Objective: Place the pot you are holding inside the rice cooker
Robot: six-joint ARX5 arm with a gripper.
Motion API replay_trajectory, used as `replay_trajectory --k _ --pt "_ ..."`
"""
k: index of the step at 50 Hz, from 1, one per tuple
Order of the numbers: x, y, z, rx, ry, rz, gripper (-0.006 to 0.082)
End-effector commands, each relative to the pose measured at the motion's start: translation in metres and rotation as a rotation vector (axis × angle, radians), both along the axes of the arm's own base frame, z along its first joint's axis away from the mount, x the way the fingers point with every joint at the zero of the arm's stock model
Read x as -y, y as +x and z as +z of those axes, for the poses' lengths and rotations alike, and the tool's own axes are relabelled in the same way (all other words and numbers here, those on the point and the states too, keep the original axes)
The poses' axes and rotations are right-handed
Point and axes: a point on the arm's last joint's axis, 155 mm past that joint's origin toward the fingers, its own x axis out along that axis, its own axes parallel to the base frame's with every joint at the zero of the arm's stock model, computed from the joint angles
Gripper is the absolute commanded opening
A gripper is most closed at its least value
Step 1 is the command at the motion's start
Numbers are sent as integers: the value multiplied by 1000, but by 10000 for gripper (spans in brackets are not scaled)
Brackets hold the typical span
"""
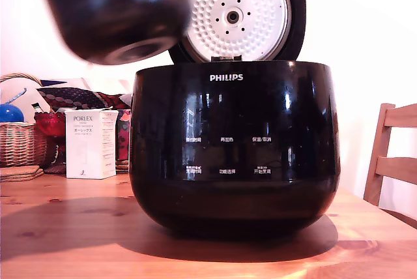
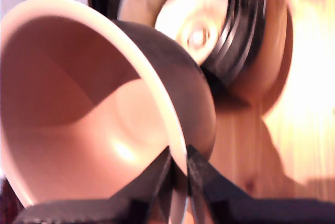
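Note:
The dark pot (image 1: 114, 12) hangs blurred in the air at the exterior view's upper left, tilted, above and to the left of the rice cooker (image 1: 234, 145). The glossy black cooker stands on the wooden table with its lid (image 1: 238, 12) raised, dimpled white plate facing forward. In the wrist view my gripper (image 2: 178, 174) is shut on the pot's (image 2: 78, 103) rim, one finger inside the wall and one outside. Beyond the pot, the cooker's open cavity (image 2: 204, 30) shows, blurred. My gripper is out of sight in the exterior view.
A white PORLEX box (image 1: 91, 143) stands on the table (image 1: 78, 240) left of the cooker, with a wicker basket (image 1: 23, 142) and patterned cloth behind. A wooden chair back (image 1: 394, 158) rises at the exterior view's right.

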Motion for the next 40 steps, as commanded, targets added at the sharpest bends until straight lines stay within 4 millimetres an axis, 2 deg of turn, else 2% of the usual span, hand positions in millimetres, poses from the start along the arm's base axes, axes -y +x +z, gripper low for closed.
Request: replay_trajectory --k 1,13,25,40 --pt "15 8 22 57 -59 -16 -22" --pt "45 13 10 44 -49 -74 -22" --pt "77 14 14 53 -74 -148 -22" --pt "102 20 2 29 -15 -217 -22"
